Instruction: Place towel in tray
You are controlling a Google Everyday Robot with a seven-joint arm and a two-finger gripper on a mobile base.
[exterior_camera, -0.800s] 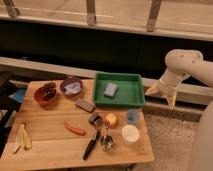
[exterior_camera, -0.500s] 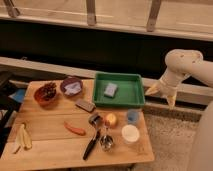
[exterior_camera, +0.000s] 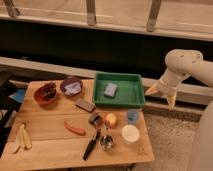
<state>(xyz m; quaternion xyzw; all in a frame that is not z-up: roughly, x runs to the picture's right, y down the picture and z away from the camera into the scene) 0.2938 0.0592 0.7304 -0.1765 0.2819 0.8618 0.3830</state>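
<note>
Nothing has moved lately: my tool (exterior_camera: 161, 95) hangs right of the tray (exterior_camera: 131, 96), spread wide, holding nothing. The towel (exterior_camera: 73, 89) lies in the bowl (exterior_camera: 64, 85) left of the tray, so pickup remains ahead.

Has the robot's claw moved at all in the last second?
No. The gripper hangs open and empty in the same spot as before, just beyond the right edge of the green tray.
</note>
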